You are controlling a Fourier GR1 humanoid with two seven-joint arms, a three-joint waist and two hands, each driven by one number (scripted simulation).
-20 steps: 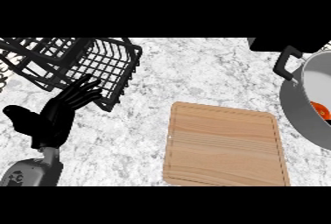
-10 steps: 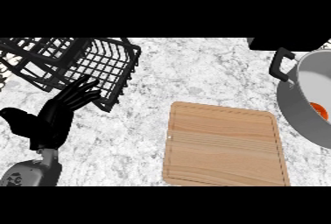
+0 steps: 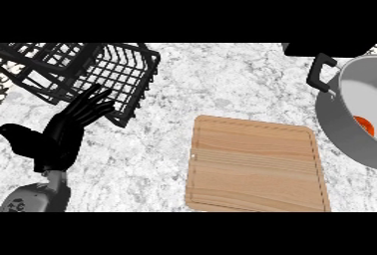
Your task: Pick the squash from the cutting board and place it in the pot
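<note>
An orange squash (image 3: pixel 365 124) lies inside the steel pot (image 3: pixel 340 124) at the right edge; only a small part of it shows. The wooden cutting board (image 3: pixel 254 172) lies bare at the lower middle, left of the pot. My left hand (image 3: pixel 63 134) rests open at the left, fingers straight and pointing up toward the wire rack. My right hand does not show in the head view.
A black wire dish rack (image 3: pixel 88 74) stands at the upper left, close to my left hand's fingertips. The pot's black handle (image 3: pixel 321 72) sticks out toward the upper middle. A dark object (image 3: pixel 324 49) sits at the top right edge. Marble counter (image 3: pixel 221 84) surrounds the board.
The pot has shifted slightly, so it and its handle sit a little further left and lower in frame. My left hand stays still and open.
</note>
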